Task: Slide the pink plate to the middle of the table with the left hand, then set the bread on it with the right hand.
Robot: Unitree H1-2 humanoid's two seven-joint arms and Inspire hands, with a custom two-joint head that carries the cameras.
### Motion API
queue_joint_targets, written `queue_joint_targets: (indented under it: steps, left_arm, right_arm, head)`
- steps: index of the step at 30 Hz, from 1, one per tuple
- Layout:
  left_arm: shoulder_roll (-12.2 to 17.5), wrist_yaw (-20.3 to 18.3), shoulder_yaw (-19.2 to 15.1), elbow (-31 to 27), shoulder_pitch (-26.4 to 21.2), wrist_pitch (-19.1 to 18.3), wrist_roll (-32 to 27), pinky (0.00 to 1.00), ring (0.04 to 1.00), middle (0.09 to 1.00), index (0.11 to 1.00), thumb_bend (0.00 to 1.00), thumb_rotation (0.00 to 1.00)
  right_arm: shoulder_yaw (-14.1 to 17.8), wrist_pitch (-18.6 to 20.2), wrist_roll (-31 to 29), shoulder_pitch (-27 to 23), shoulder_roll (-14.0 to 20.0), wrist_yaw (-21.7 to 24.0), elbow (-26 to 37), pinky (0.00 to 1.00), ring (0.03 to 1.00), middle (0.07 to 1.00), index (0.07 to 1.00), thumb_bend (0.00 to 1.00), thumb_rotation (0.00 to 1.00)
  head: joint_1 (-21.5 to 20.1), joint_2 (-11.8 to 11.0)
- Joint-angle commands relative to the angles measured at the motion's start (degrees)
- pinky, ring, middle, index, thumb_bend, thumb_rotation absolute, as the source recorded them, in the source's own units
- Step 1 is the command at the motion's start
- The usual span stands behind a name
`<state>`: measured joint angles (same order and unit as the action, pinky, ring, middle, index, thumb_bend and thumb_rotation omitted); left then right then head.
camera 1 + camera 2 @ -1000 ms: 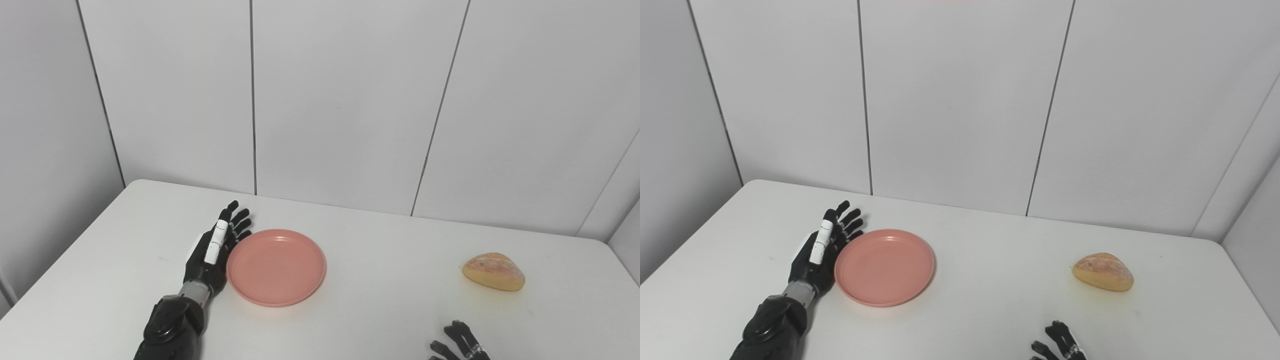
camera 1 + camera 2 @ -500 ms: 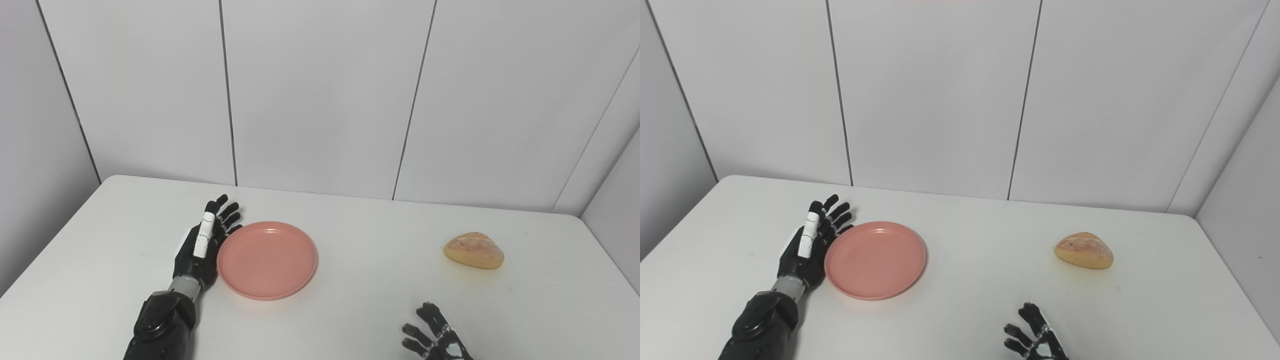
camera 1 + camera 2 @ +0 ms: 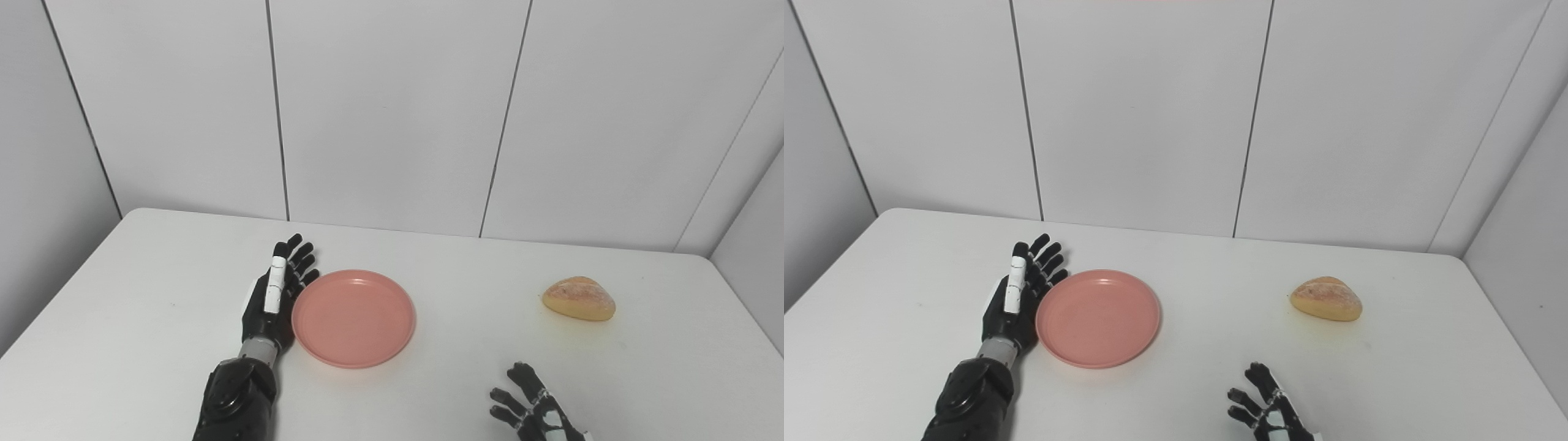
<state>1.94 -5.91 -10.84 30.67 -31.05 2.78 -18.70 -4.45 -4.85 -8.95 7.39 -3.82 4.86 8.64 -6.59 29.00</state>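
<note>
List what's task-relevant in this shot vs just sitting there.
Task-relevant:
- pink plate, empty, left of table centre
- bread, on the table's right side
- left hand, open, flat against the plate's left rim
- right hand, open, near the front edge, apart from the bread

Just there:
- white table
- panelled wall
</note>
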Motion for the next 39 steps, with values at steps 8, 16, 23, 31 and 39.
queue_joint_targets:
  steps: [8, 16, 23, 31, 39]
  left_arm:
    - [-3.23, 3.41, -0.27, -0.74, 1.11, -2.48, -0.08, 0.93, 0.935, 0.922, 0.89, 0.93, 0.82]
    - [-3.48, 2.99, -0.27, -0.43, 1.54, -3.03, -0.72, 0.97, 0.95, 0.929, 0.955, 0.9, 0.84]
    - [-3.64, 2.5, 0.35, -0.42, 1.77, -2.99, -0.6, 0.99, 0.946, 0.932, 0.994, 0.89, 0.84]
    - [-3.79, 2.48, 0.89, -0.43, 1.9, -3.2, -0.38, 0.99, 0.943, 0.931, 0.995, 0.89, 0.84]
    - [-4.22, 2.32, 1.23, -0.38, 2.35, -2.59, -0.3, 0.99, 0.942, 0.93, 0.997, 0.9, 0.82]
  right_arm:
    - [-1.23, 1.15, 0.96, 0.04, -1.79, -0.9, 0.58, 0.75, 0.777, 0.886, 0.865, 0.87, 0.89]
    - [-2.18, 1.39, 2.12, -0.46, -3.0, -1.42, 0.09, 0.74, 0.772, 0.883, 0.86, 0.89, 0.89]
    - [-2.7, 1.22, 2.74, -0.69, -3.92, -1.84, -0.38, 0.73, 0.769, 0.877, 0.857, 0.9, 0.88]
    - [-2.73, 1.51, 2.62, -0.48, -4.02, -1.94, 0.06, 0.73, 0.77, 0.877, 0.861, 0.91, 0.88]
    - [-2.46, 0.72, 3.78, 0.04, -2.69, -1.95, 0.87, 0.74, 0.775, 0.874, 0.86, 0.88, 0.89]
  head:
    - [-4.6, 0.31]
    - [-8.35, 0.45]
    - [-10.47, 0.43]
    - [-9.88, 0.6]
    - [-9.37, 0.49]
